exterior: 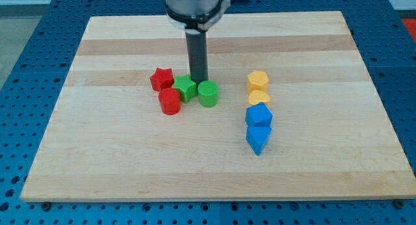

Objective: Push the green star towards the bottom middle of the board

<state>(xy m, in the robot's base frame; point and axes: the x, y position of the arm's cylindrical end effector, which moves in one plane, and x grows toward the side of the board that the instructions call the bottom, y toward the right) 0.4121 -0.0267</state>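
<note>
The green star [184, 88] lies left of the board's middle, between a red star [161, 79] to its upper left, a red cylinder [169, 101] below left, and a green cylinder [208, 93] at its right. My tip [198, 80] stands just behind the gap between the green star and the green cylinder, close to both, on the view's top side.
The wooden board [117, 153] lies on a blue perforated table. Right of the middle, a column holds a yellow hexagon [258, 80], a yellow half-round block [259, 97], a blue block [259, 114] and a second blue block [257, 138].
</note>
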